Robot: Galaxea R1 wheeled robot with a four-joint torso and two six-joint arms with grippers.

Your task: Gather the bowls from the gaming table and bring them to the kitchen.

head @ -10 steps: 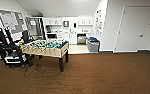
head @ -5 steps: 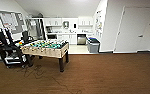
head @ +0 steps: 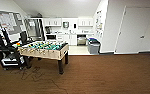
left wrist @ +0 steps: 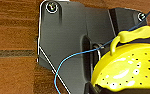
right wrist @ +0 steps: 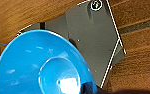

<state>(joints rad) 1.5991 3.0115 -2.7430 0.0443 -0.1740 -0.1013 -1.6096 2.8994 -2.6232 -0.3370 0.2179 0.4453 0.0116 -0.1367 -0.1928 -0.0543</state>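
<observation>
— What does the head view give you?

— A brown wood floor (head: 98, 75) running ahead; a table-football table (head: 44, 50) with a green field on the left; a dark rig (head: 8, 53) with a person partly in view just beside it, by the wall; beyond, the kitchen (head: 71, 31) with white cabinets and a white counter; a grey bin (head: 93, 46) at its entrance; a white door (head: 136, 28) on the right.

— And your left wrist?

— The yellow-green bowl (left wrist: 127, 68) sits large and close against my left hand, dotted with small holes, a looped handle on its rim; a thin blue cable (left wrist: 73, 56) crosses my dark plate; wood floor lies beneath. Whether that hand is clenched on the bowl or released, I cannot tell; the fingers are hidden.

— The right wrist?

— The blue bowl (right wrist: 43, 65) shows its inside, open hollow toward the camera, right up against my right hand, over the same floor; again I cannot tell if the hand grips it.
</observation>
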